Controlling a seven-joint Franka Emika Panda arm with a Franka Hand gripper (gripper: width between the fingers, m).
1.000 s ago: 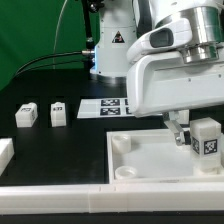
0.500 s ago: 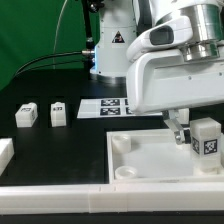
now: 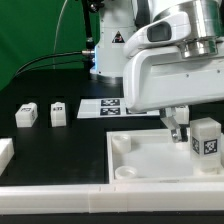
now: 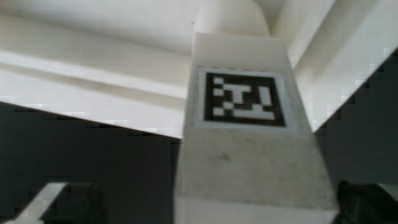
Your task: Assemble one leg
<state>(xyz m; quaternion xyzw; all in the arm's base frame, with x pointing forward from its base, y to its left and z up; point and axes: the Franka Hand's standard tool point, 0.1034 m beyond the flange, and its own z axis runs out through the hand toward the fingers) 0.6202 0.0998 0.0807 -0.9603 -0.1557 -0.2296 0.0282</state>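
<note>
Over the tray-like piece [image 3: 165, 160] in the exterior view, the leg [image 3: 207, 137] stands upright at its near corner, fingers [image 3: 192, 133] spread, gripping nothing. Wrist view: leg [image 4: 246, 150] between them; lift straight up, without nudging it.

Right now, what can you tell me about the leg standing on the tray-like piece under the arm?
The leg is a tall, square white block, plastic by the look of it, with a black-and-white square marker on one face. It stands upright at a near corner of the big white tray, on the exterior view's right. The open end effector straddles it; in the wrist view the leg fills the gap between the fingers. Whether the fingers touch it cannot be told.
</note>
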